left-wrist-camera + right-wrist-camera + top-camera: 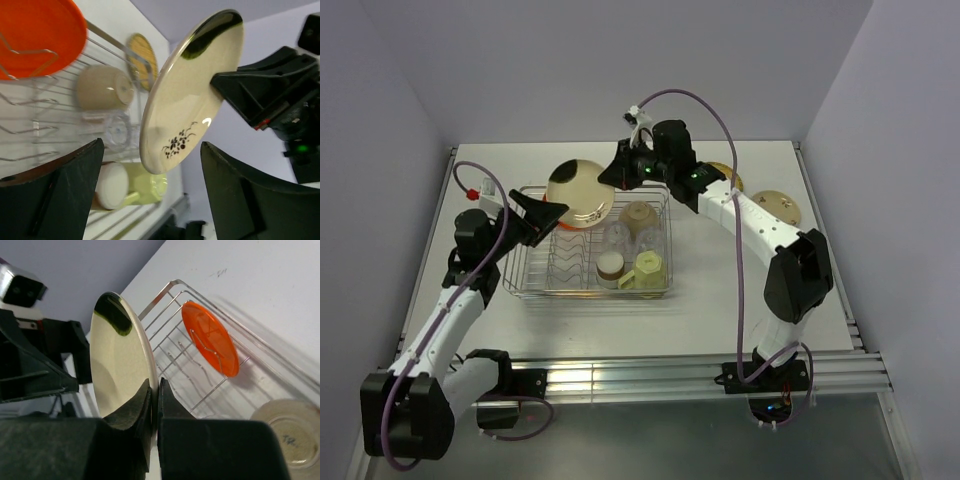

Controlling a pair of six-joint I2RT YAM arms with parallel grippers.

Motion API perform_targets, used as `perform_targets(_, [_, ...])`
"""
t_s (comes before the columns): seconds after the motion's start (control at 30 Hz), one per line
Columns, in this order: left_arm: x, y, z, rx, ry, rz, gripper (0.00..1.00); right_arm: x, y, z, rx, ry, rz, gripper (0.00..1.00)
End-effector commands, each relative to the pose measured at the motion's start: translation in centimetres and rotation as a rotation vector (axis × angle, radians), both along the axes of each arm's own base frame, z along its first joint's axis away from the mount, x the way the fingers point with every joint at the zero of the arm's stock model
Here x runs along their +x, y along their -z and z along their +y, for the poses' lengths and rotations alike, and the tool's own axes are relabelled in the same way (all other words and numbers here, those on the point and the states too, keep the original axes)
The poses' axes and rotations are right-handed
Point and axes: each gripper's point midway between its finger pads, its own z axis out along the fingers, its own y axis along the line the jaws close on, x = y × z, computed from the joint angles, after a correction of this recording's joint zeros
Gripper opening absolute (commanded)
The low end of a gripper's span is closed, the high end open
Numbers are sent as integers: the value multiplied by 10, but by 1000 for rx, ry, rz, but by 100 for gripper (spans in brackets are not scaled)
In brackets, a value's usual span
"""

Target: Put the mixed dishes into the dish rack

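The right jaws are clamped shut on the rim of the cream plate (578, 192), holding it on edge in the air over the 12 o'clock edge of the dish rack (535, 280), which sits mid-tabletop (720, 300). The left jaws stand wide open at the plate's 9 o'clock side, gripping nothing. An orange plate (210, 342) stands in the dividers near the middle of the rack's 12 o'clock side, a beige bowl (638, 214) and pale green mug (648, 270) toward 3 o'clock
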Motion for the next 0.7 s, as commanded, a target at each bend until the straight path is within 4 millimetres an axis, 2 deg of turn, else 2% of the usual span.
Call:
perform_targets(0.0, [3,-12,28,238,-130,-77,85,6,-40,8,-5,-91,-237,0])
perform_targets(0.1, [-2,-1,54,388,-227,-36,85,7,-35,11,-95,-172,-383,0])
perform_targets(0.13, [-7,-6,60,416,-253,-55,86,5,-33,14,-119,-210,-429,0])
perform_targets(0.17, [-9,-2,71,458,-297,-32,86,5,-28,15,-151,-232,-458,0])
perform_targets(0.23, [-16,-4,82,505,-343,-46,88,6,-22,24,-227,-305,-582,0])
perform_targets(0.27, [-20,1,86,523,-357,-32,89,7,-19,27,-252,-321,-611,0])
perform_targets(0.3, [-23,-3,91,531,-385,-48,89,17,-18,30,-288,-308,-657,0])
perform_targets(0.43, [-32,2,96,527,-415,-47,89,27,-19,52,-348,-290,-773,0])
perform_targets(0.47, [-33,6,97,528,-418,-38,89,24,-20,59,-349,-298,-794,0])
perform_targets(0.63, [-43,12,98,525,-417,-25,89,39,-16,73,-411,-247,-910,0])
perform_targets(0.67, [-43,13,104,536,-446,-17,90,42,-15,74,-421,-237,-918,0])
